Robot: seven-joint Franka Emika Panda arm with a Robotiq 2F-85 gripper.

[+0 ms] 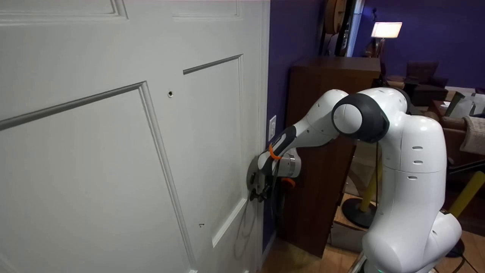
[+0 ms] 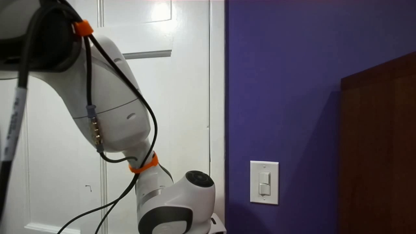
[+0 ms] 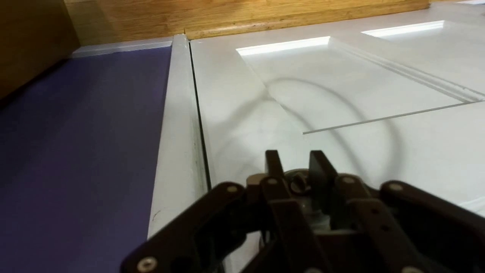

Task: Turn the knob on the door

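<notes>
The arm (image 1: 401,140) stands off to the side of the door (image 1: 113,159) & angles down so its wrist (image 1: 264,163) is right by the door's edge, prob. b/c the knob (image 3: 299,184) sits near that edge, not far from the jamb (image 3: 180,132). Door looks seated against the jamb, so turning, not pulling, seems the step in hand. A black cable (image 2: 155,128) is held to the arm by an orange band (image 2: 149,165), likely to keep slack off the work when the wrist rolls; loop-shaped shadows on the door in the wrist view are prob. from cabling. Pincer (image 3: 296,156): its 2 fingers (image 3: 273,165) stand fairly close together, 1 each side of the knob's visible bit, prob. set for a side pinch. Can't tell if they press on it or just straddle it, as the contact pts are too dark. So the knob lies in the gap btwn the fingers, a little back from the tips as the wrist view shows it, w/ its outer parts hidden behind them. In both exterior views I can't make it out. Next move calls for a firm pinch, then a wrist roll w/o dragging sideways; round metal might slip if touched only lightly.
</notes>
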